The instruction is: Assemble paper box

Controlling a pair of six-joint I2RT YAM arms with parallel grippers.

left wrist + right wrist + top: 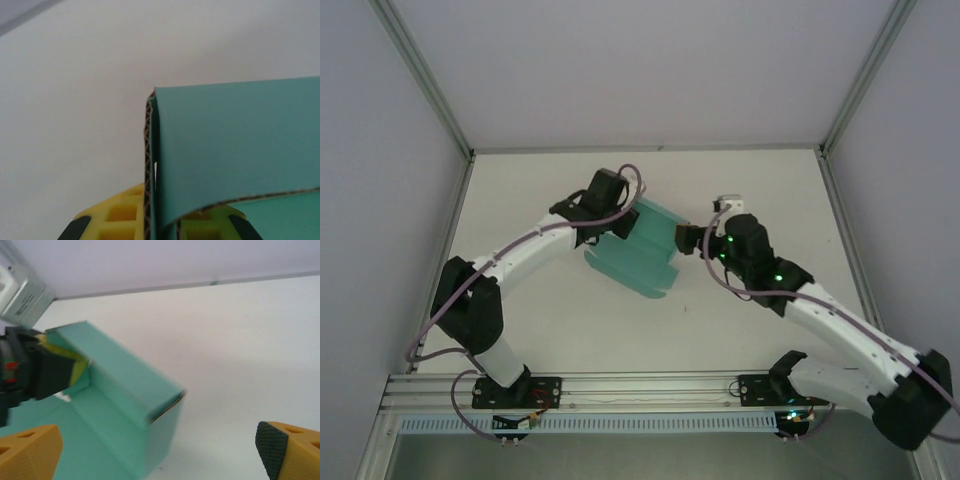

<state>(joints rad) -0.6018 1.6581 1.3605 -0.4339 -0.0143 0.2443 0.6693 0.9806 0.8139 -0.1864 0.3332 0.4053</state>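
the left gripper (608, 228) is clamped shut on the paper box (645, 250). in its wrist view the yellow fingers (115, 217) pinch a doubled edge of the teal card, with the corrugated core showing along the fold. the right gripper (692, 238) has its jaws wide apart and holds nothing. its orange fingers (30, 452) sit either side of the box's near end, apart from the card.

the box is only part folded. one wall is turned up into a ridge, while the other flaps lie loose and spread towards the near side. it hangs tilted from the left grip, above the middle of the table (740, 330), between the two arms. i cannot tell whether its lower edge touches the table.

the step in hand looks like folding over the next wall. to do it well, the left grip should stay firm and steady as the anchor. the right fingers should meet the card close to a crease line, flat on a panel. a push at a free corner would likely bend thin card off the line. a slow push keeps the sheet from twisting out of the pinch.
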